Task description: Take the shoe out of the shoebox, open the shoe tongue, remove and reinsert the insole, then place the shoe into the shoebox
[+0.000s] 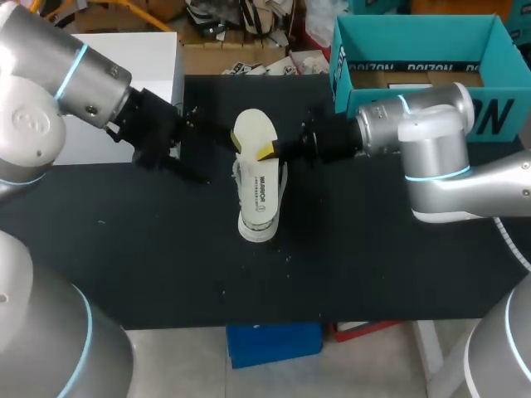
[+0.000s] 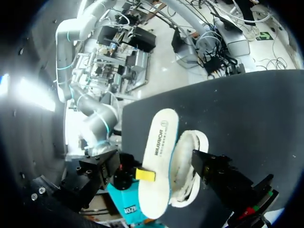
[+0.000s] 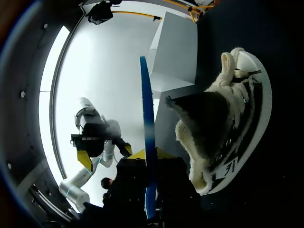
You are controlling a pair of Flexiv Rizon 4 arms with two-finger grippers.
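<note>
A white shoe (image 1: 261, 207) stands on the black table (image 1: 149, 265) in the middle, toe toward the back. Its white insole (image 1: 251, 131) is lifted above the shoe. My right gripper (image 1: 267, 152) is shut on the insole's edge, with a yellow tip showing. In the right wrist view the insole (image 3: 147, 95) appears edge-on between the fingers of my right gripper (image 3: 148, 156), with the shoe (image 3: 223, 118) beside it. My left gripper (image 1: 203, 149) is open just left of the shoe, holding nothing. In the left wrist view one black finger (image 2: 223, 178) is next to the shoe (image 2: 187, 171) and insole (image 2: 159, 152).
The teal shoebox (image 1: 415, 37) stands open at the back right, behind my right arm. A white box (image 1: 153, 62) sits at the back left. A blue object (image 1: 274, 342) lies below the table's front edge.
</note>
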